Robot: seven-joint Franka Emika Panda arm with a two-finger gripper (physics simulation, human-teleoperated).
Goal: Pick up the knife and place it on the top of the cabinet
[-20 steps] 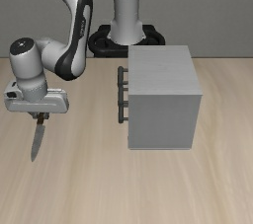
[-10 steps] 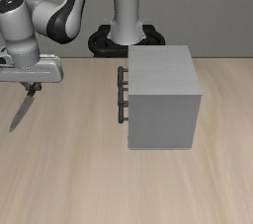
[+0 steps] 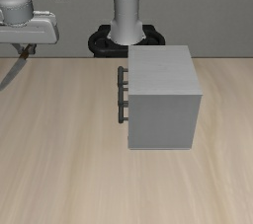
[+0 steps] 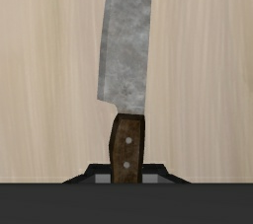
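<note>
Higher and farther toward the exterior view's left than before, the tool (image 3: 27, 48) pinches one knife (image 4: 126, 50) by its brown, two-rivet handle. Its mottled grey blade hangs over the desk (image 3: 69, 159), well apart from one grey cabinet (image 3: 163, 95).

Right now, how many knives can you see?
1. The knife is in the gripper, clamped at its handle, to the exterior view's left of the cabinet. I cannot see behind the cabinet.

The knife (image 4: 126, 50) hangs from the gripper (image 3: 25, 52), well apart from the cabinet (image 3: 163, 95), to the exterior view's left of it.
</note>
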